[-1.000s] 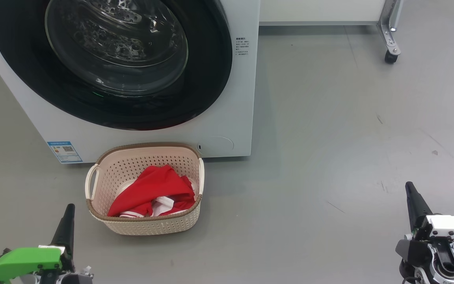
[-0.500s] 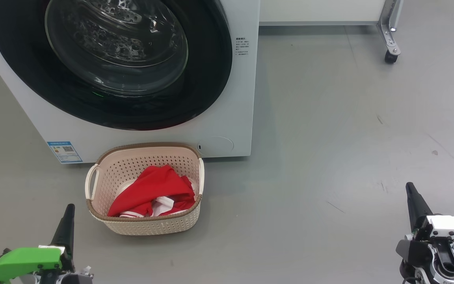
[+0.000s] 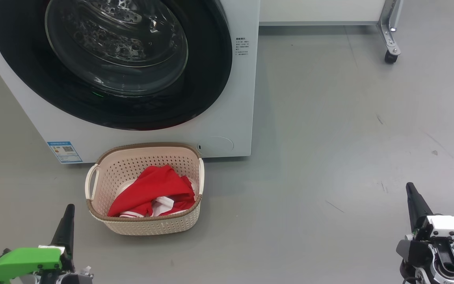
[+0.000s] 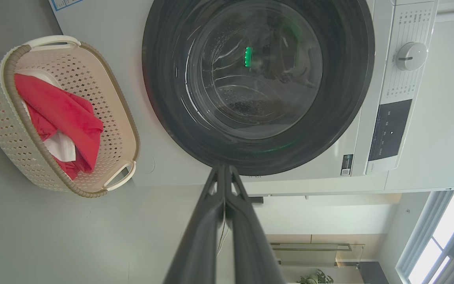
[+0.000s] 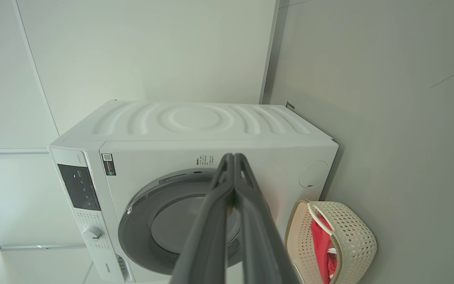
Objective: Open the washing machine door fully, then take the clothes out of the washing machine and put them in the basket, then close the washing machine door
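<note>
Just beside the pressed-together left tool (image 3: 69,207), basket (image 3: 144,146) with clothes (image 3: 152,189); right tool (image 3: 409,185) likewise, well apart.

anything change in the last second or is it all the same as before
Nothing visibly changed. The washing machine door stays shut, the red clothes lie in the basket, and the left gripper and right gripper stay shut and empty, low at either side.

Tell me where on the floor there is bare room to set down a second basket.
The widest free patch is the grey floor right of the washing machine, from the caster at the back down to the right gripper. A narrower strip runs in front of the basket, from the left gripper rightward. Crowded: the basket stands close before the machine.
</note>
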Motion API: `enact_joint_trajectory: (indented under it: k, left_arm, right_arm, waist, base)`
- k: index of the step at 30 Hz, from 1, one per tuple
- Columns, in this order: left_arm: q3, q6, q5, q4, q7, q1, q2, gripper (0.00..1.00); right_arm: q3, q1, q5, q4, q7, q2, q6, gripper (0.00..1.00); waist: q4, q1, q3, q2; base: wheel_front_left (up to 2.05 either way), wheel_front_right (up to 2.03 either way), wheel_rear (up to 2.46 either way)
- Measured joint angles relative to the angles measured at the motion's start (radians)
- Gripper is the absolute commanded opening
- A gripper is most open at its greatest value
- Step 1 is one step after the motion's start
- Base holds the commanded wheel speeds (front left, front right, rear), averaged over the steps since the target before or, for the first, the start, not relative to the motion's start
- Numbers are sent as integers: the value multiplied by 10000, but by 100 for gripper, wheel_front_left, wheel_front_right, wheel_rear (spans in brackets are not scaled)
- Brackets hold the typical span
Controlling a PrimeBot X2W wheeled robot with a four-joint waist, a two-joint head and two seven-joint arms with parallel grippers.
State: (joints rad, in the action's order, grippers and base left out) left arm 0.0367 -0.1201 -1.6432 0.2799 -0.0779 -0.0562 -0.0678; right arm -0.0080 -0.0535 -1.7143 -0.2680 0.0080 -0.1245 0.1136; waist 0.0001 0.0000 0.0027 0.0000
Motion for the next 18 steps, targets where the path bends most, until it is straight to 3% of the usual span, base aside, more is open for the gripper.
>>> enact_joint_trajectory:
  k: [18]
  left_arm:
    - [17,0,0,2,-2,-3,10,0]
  right_arm:
    - [-31,-5,2,-35,44,10,27,0]
  waist:
    - [0,0,0,0]
  base:
    - [0,0,0]
